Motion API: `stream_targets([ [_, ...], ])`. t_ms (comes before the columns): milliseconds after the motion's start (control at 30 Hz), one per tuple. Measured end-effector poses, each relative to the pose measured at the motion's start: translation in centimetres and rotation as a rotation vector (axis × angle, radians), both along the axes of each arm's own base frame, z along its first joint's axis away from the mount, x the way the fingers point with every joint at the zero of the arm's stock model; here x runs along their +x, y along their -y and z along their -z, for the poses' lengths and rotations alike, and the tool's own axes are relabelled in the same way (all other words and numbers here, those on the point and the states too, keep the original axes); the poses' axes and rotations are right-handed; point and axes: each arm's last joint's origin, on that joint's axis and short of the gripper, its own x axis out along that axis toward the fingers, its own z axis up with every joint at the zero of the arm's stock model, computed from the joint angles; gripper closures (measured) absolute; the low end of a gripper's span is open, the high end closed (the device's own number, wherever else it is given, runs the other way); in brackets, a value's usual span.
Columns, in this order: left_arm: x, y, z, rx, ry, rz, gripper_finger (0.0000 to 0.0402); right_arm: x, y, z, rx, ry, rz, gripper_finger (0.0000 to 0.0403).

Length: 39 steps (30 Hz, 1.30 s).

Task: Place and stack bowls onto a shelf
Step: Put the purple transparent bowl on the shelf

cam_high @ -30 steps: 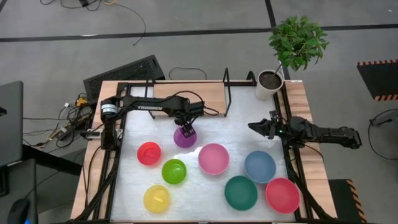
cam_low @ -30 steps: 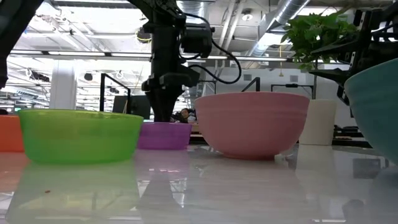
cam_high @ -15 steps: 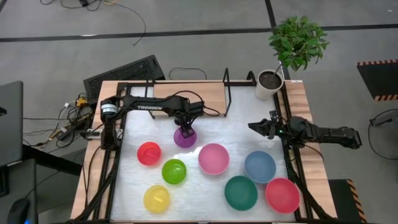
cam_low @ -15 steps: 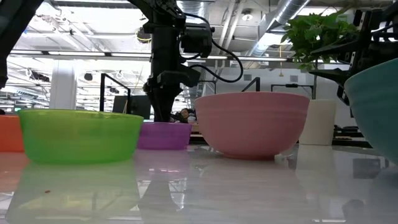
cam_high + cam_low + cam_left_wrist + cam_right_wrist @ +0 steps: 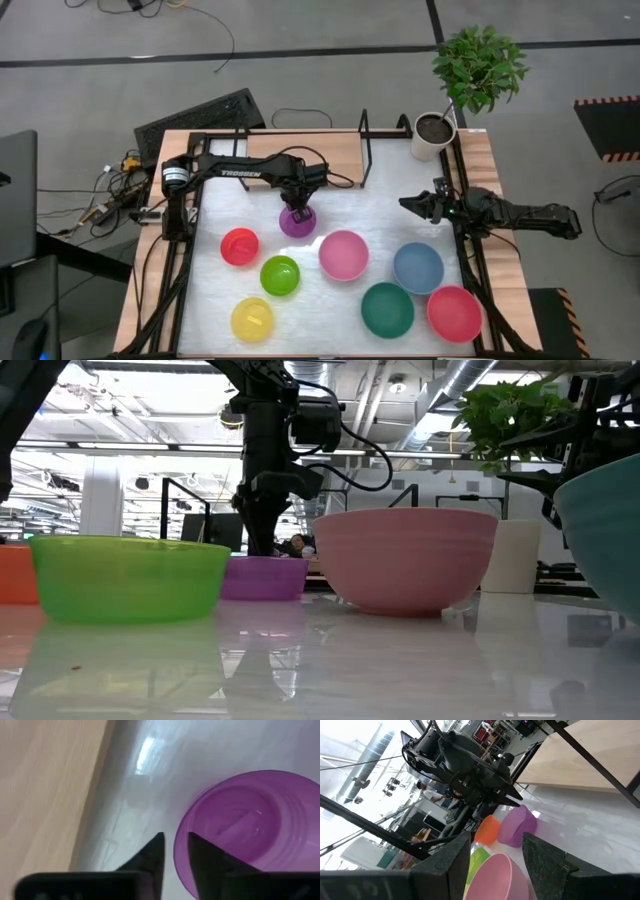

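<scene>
A small purple bowl rests on its base on the white tabletop in front of the shelf, a light wooden board in a black frame. My left gripper stands over the bowl's far rim, shut on it. My right gripper hangs open at the table's right side and touches nothing. Nearer the front stand small red, lime-green and yellow bowls. Beside them are larger pink, blue, teal and red ones. My left gripper has the purple bowl's rim on the side toward the shelf. One finger stands inside the bowl and the other outside, the wall between them. The fingers come from above, pointing down. The bowl sits upright on the table.
A white plant pot with a green plant stands at the far right corner. The shelf's black upright posts rise just beyond the purple bowl. A dark keyboard lies off the table's far left. Bare white tabletop shows between my two grippers.
My left gripper's fingers have drawn together on the purple bowl's far rim. The bowl has stayed where it was on the table.
</scene>
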Motion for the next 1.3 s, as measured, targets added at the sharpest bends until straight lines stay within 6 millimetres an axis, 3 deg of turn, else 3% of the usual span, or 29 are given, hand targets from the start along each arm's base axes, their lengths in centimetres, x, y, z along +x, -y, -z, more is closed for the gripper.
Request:
stream_targets([
  [100, 0.0, 0.0, 0.0, -0.003, 0.001, -0.018, 0.0389, 0.0, 0.0, 0.0, 0.0, 0.0, 0.0, 0.02],
  [200, -0.1, 0.3, -1.4, -0.015, 0.018, -0.031, 0.0396, 0.0, 0.0, 0.0, 0.0, 0.0, 0.0, 0.02],
  [433, 0.2, 2.2, -9.2, 0.025, 0.233, -0.012, 0.0401, 0.0, 0.0, 0.0, -0.001, 0.0, 0.0, 0.02],
  [567, -0.9, 5.2, -13.7, 0.062, 0.402, 0.085, 0.0401, 0.0, 0.0, 0.0, -0.001, -0.001, 0.0, 0.02],
  [667, -2.1, 7.7, -15.1, 0.116, 0.518, 0.129, 0.0401, 0.0, 0.0, 0.0, -0.006, -0.002, 0.0, 0.02],
  [800, -4.0, 9.5, -13.4, 0.132, 0.55, 0.097, 0.0401, 0.0, 0.0, 0.0, -0.02, -0.006, 0.001, 0.02],
  [933, -4.9, 9.1, -7.8, 0.099, 0.447, -0.044, 0.0401, 0.0, 0.0, 0.0, -0.027, -0.007, 0.006, 0.02],
  [1000, -5.1, 8.7, -6.1, 0.103, 0.431, -0.086, 0.0401, 0.0, 0.1, 0.0, -0.028, -0.005, 0.017, 0.02],
  [1133, -5.7, 7.6, -4.0, 0.136, 0.414, -0.169, 0.0392, 0.0, 0.1, 0.0, -0.028, -0.004, 0.025, 0.02],
  [1300, -5.7, 6.2, -3.1, 0.035, 0.425, -0.15, 0.0342, 0.0, 0.1, 0.0, -0.027, -0.003, 0.026, 0.02],
])
